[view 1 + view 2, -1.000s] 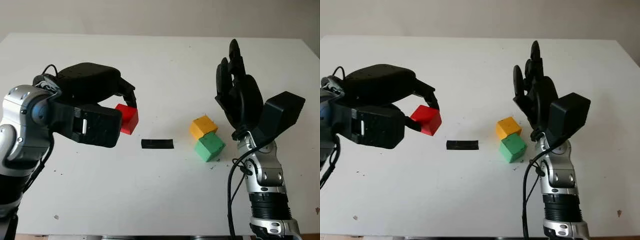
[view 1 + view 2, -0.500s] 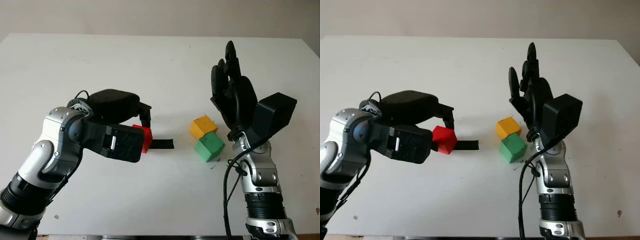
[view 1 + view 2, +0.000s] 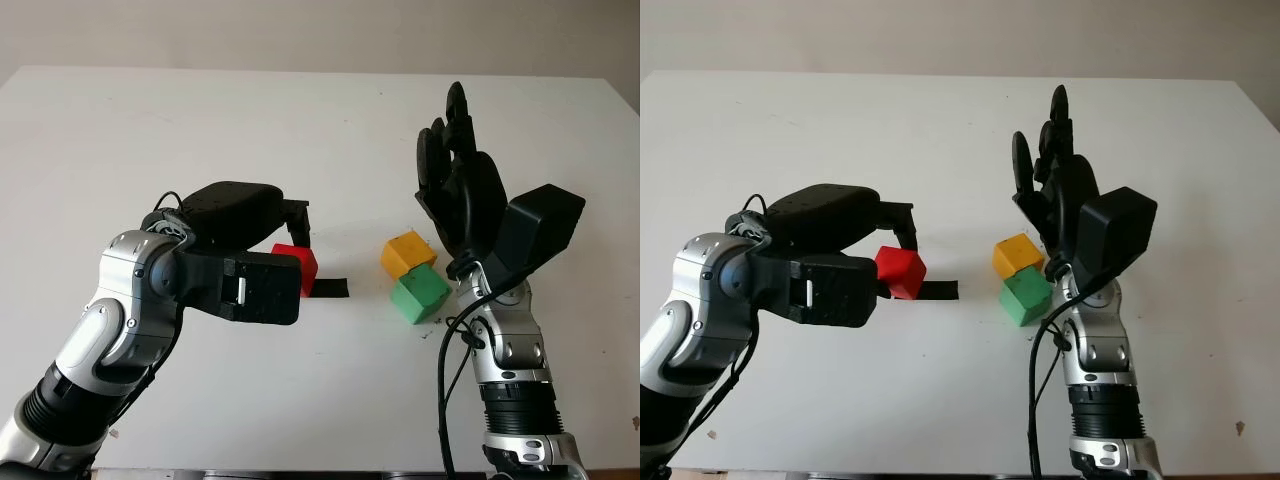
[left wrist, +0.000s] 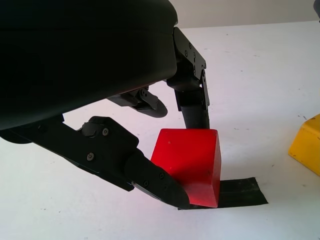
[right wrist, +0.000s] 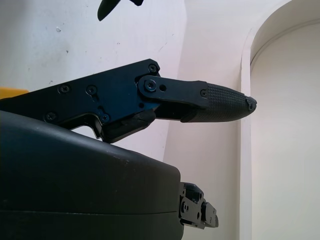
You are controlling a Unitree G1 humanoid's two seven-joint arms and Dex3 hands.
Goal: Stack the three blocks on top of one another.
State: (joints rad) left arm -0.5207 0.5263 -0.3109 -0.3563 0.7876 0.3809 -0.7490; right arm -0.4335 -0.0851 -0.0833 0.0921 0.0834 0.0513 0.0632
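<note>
Left hand [image 3: 875, 262] has carried the red block [image 3: 901, 272] rightward from a second ago, now low over the black tape strip [image 3: 937, 290], fingers clamped on it. Right hand [image 3: 462, 190] is open, raised just beside the yellow block [image 3: 407, 251]. Progress: the yellow block sits skewed against the green block [image 3: 418, 295], both resting on the table, so nothing is stacked yet. Red cube looks clean, sharp-edged, held a bit tilted above the white table [image 3: 300, 120].

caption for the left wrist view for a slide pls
Left hand gripping the red block above a strip of black tape, yellow block nearby.
</note>
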